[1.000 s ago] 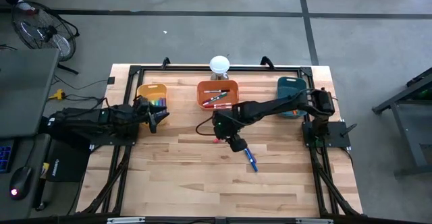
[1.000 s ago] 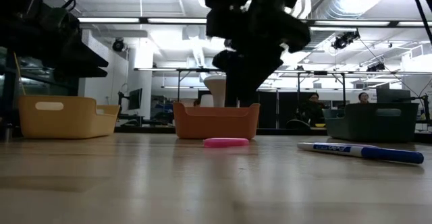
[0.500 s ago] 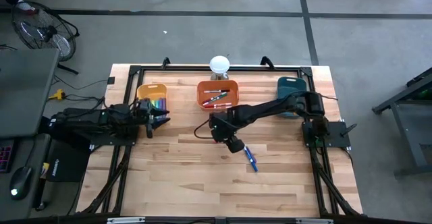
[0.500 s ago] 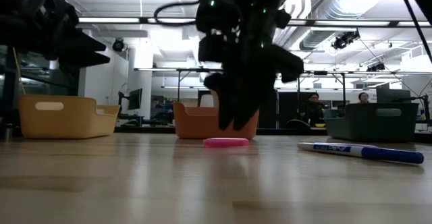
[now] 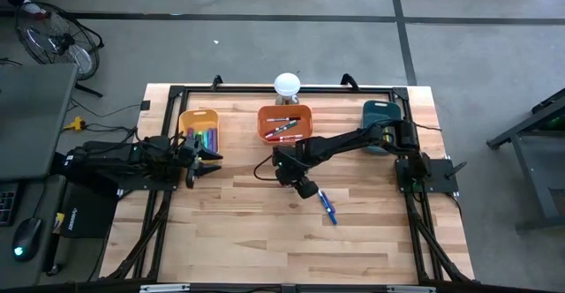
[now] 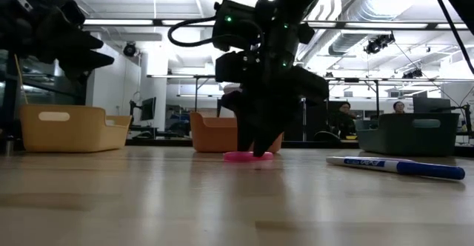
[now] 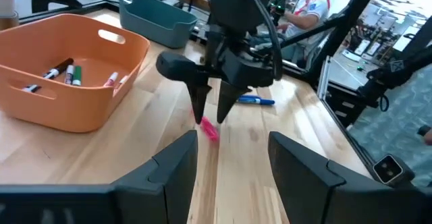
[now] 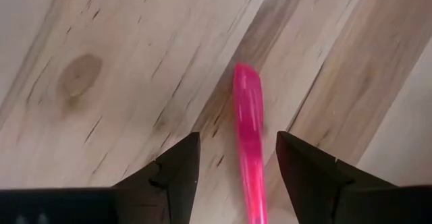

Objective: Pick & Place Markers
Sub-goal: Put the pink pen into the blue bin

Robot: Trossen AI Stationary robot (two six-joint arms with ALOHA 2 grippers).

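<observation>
Behind the light wooden plank table (image 5: 256, 231) the low view shows a big hall with ceiling lamps, and two people sit far back at the right side. On the table's far edge stand three plastic bins in a row: a yellow bin (image 5: 199, 127) with several coloured markers (image 5: 206, 138) inside, an orange bin (image 5: 285, 123) with a few markers (image 5: 282, 127) lying on its bottom, and a teal bin (image 5: 380, 115) at the right.

The right gripper (image 7: 210, 113) is low over the middle of the table, just in front of the orange bin, with its fingers pointing down. Its two dark fingers are spread apart and they grip nothing. A pink marker (image 8: 248, 146) lies flat on the wood directly under them; in the right wrist view it lies between the two fingers, and in the left wrist view its one end is at the tips.

A blue-and-white marker (image 5: 327, 208) lies on the table near the right gripper, on its right side, apart from the pink one.

The left gripper (image 5: 212, 156) waits beside the yellow bin, near the table's left edge. Its fingers are also parted and empty.
</observation>
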